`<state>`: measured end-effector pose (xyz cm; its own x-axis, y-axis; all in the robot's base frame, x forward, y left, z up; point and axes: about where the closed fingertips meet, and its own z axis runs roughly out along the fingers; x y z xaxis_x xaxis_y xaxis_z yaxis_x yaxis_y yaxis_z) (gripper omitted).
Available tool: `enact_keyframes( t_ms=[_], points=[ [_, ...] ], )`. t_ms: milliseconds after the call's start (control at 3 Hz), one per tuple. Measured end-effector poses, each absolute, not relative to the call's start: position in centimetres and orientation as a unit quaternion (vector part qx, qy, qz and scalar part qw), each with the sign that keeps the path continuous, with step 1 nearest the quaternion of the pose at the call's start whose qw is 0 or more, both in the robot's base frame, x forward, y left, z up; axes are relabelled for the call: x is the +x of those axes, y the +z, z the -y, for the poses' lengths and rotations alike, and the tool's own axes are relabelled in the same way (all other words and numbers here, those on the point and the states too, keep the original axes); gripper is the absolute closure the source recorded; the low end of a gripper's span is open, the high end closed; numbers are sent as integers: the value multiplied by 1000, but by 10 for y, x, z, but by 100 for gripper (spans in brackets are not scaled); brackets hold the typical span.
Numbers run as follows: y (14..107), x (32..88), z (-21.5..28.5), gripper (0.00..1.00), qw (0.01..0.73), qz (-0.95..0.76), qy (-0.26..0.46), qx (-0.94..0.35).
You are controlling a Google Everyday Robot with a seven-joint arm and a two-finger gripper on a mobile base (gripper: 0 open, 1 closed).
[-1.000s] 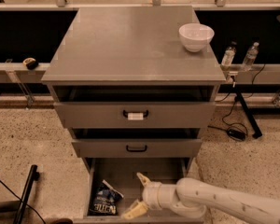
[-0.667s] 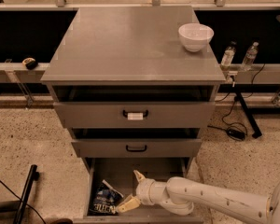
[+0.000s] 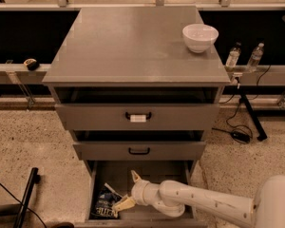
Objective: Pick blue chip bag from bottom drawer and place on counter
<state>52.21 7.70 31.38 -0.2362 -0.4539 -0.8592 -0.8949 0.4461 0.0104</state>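
Gripper (image 3: pixel 129 190) moved left in bottom drawer (image 3: pixel 156 171), fingers (image 3: pixel 124 204) beside blue chip bag (image 3: pixel 106 205).

The near front of the bottom drawer (image 3: pixel 156 171) runs off the lower edge, the lettering on the blue chip bag (image 3: pixel 106 206) is too small to read, and the gripper (image 3: pixel 128 191), jaws spread just right of that bag, hangs from an arm cut off at the lower right corner.

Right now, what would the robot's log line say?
gripper: open, in grey bottom drawer | crinkled dark blue chip bag: beside gripper, not grasped | flat grey counter: no bag yet
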Motion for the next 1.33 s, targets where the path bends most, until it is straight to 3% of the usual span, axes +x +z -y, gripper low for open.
enact_keyframes(
  t_ms=[333,1333],
  points=[
    [263,551,-93,0,437,-740,220,-461],
    [201,556,-100,0,399,-707,208,-547]
  ],
)
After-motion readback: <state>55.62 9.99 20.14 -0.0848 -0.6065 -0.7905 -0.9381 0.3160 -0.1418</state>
